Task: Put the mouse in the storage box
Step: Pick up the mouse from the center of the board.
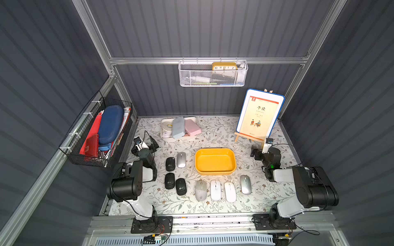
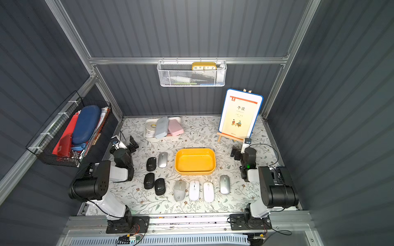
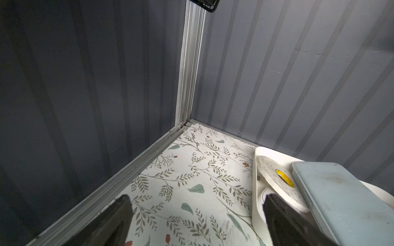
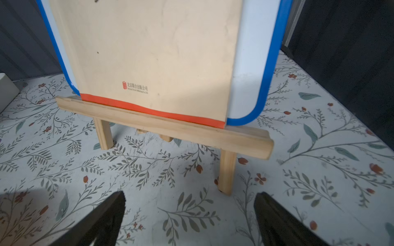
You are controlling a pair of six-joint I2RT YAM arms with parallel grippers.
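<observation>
Left hand [image 3: 196, 204], right hand [image 4: 189, 200]: both wide, empty. Mice [image 1: 215, 189] on worktop [image 1: 213, 208], along two sides of storage box [image 1: 215, 173]; silver mouse [image 1: 181, 159] near it. Light, hard, probably slick; pinch across flanks.

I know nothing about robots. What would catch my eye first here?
The bright yellow tub, empty, sits mid-table. Toward the left arm lie three black mice and a silver mouse; four pale mice line up on the tub's near side. A book stands on an easel at the back, right.
</observation>
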